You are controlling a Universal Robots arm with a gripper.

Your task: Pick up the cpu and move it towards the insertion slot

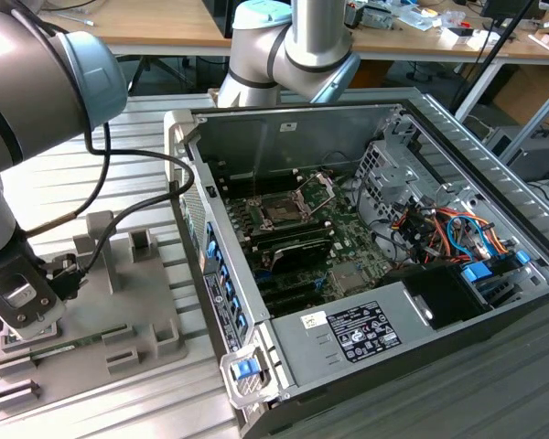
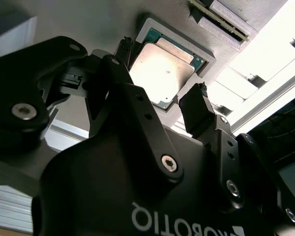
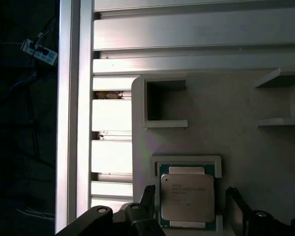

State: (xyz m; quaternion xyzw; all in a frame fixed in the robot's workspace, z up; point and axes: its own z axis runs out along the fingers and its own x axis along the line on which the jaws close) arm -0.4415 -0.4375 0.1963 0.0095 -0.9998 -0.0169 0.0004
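Slatted aluminium table | grey holder | cpu: square, silvery top, green rim, seated in framed recess near holder's edge | end effector: spread, fingers either side of cpu

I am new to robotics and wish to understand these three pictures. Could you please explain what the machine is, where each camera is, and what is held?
It is one robot arm with an end effector, its two-fingered grasping part. The exterior view is taken from a camera off the arm: it shows an open computer with the slot inside, and a grey holder beside it. Both wrist views come from cameras on the arm. They show the cpu lying in the holder's recess, between the open fingers. Nothing is held yet.
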